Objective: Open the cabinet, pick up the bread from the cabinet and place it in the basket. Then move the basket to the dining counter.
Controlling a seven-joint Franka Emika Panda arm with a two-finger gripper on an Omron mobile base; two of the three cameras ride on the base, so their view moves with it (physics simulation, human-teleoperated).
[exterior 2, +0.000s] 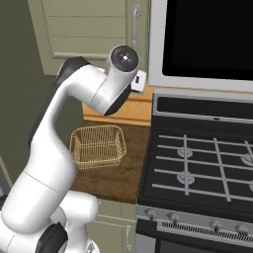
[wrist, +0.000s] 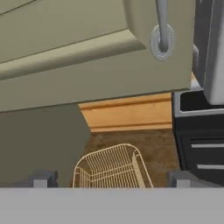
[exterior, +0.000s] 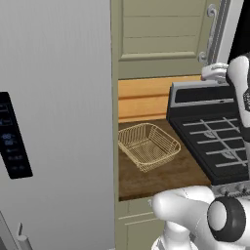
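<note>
The olive-green cabinet (exterior: 161, 34) hangs above the counter, and its door looks shut. Its grey bar handle (wrist: 162, 26) runs down the door's right edge, also seen as the handle (exterior 2: 135, 24). My gripper (wrist: 111, 179) is open, its fingertips (wrist: 41, 179) far apart with nothing between them. It hovers just below the handle's lower end, as the gripper (exterior: 215, 72) and the gripper (exterior 2: 140, 81) show. The tan wire basket (exterior: 149, 145) sits empty on the wooden counter below, also seen as the basket (exterior 2: 97, 146) and the basket (wrist: 113, 168). The bread is hidden. The dining counter is out of view.
A large grey fridge (exterior: 53, 122) stands to the left of the counter. A black stove (exterior 2: 202, 168) with burner grates adjoins on the right, with a microwave (exterior 2: 202, 39) above it. Olive drawers (exterior: 132, 219) lie under the counter (exterior: 166, 176).
</note>
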